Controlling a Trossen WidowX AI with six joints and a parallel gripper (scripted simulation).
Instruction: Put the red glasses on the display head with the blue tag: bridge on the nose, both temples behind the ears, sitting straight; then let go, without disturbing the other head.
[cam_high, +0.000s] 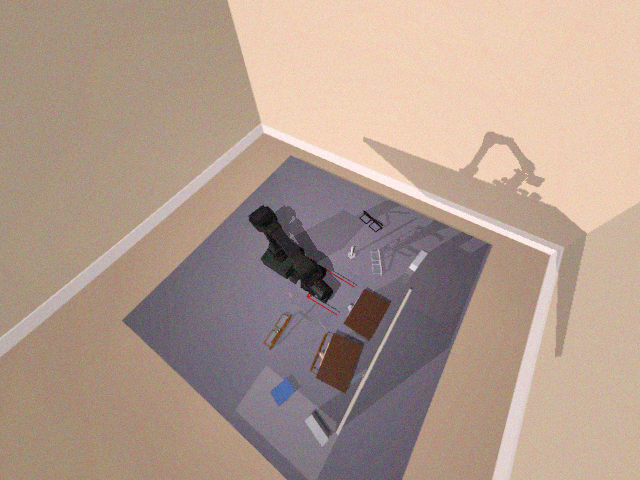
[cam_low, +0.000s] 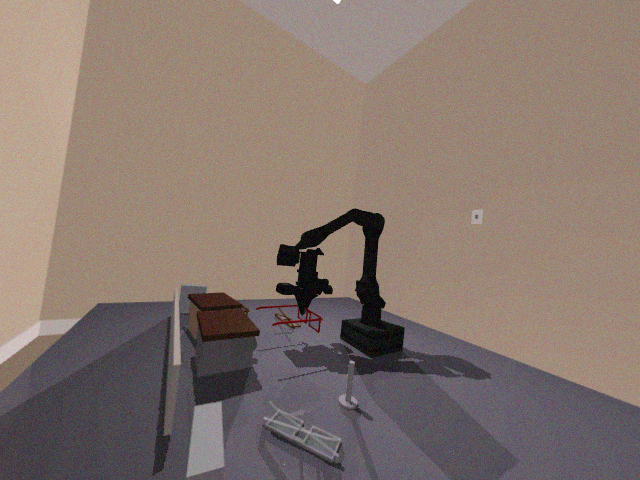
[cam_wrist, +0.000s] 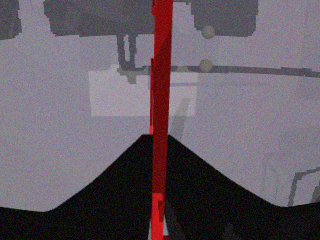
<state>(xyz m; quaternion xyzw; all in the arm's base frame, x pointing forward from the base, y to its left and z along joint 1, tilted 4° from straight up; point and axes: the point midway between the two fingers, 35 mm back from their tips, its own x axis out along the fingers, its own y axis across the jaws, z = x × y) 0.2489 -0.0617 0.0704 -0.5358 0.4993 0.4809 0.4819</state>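
Note:
The gripper (cam_low: 303, 312) (cam_wrist: 159, 136) is shut on the red glasses (cam_high: 342, 278) (cam_low: 295, 321) (cam_wrist: 162, 95) at the front frame and holds them above the table. Both temples reach out toward the heads, roughly level. Two box-shaped heads with brown tops stand beyond them. The nearer head (cam_high: 368, 313) (cam_low: 227, 324) in the exterior view has a small pale nose facing the arm and no glasses visible on it. The other head (cam_high: 339, 362) (cam_low: 212, 299) has orange-brown glasses (cam_high: 313, 356) at its face. No tag can be made out on either head. The red glasses touch neither head.
Loose orange glasses (cam_high: 271, 338), clear glasses (cam_high: 376, 261) (cam_low: 305, 432) and black glasses (cam_high: 371, 221) lie on the table. A small white post (cam_high: 352, 252) (cam_low: 350, 382) stands near the clear pair. A long pale bar (cam_high: 374, 361) (cam_low: 176, 330) runs behind the heads. A blue tile (cam_high: 283, 391) lies on a pale patch.

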